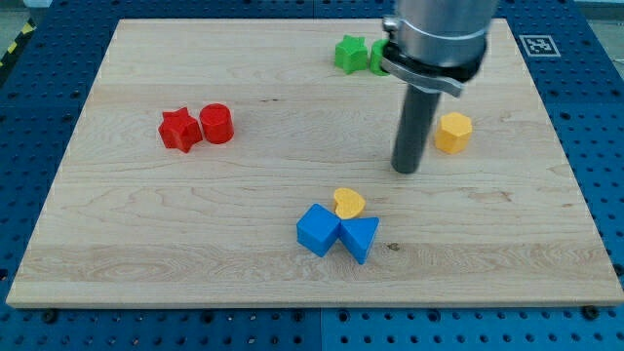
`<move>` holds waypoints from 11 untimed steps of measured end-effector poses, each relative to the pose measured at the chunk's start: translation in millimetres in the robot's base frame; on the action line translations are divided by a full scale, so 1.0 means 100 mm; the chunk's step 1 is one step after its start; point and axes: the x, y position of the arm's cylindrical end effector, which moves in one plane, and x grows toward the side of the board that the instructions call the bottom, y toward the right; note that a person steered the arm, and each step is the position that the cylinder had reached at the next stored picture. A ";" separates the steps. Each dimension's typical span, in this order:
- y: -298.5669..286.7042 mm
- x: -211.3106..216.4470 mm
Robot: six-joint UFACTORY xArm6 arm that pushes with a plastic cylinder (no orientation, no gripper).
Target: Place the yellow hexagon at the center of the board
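The arm's housing hides most of a second green block (378, 57) beside the green star (350, 53) near the board's (117, 234) top edge, so its shape cannot be made out. My tip (406, 169) is bare, touching no block, with the yellow hexagon (452, 132) just to its right, toward the right edge. Counted: two red, a star (179, 129) touching a cylinder (216, 124); two green; two blue, a cube (318, 231) and a triangle (361, 237); two yellow, with a heart (349, 203).
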 end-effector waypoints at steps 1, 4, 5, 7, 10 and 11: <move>0.72 0.07; 0.59 -0.58; 0.29 -0.58; -0.07 -0.58; 0.23 -0.25; -0.22 -0.25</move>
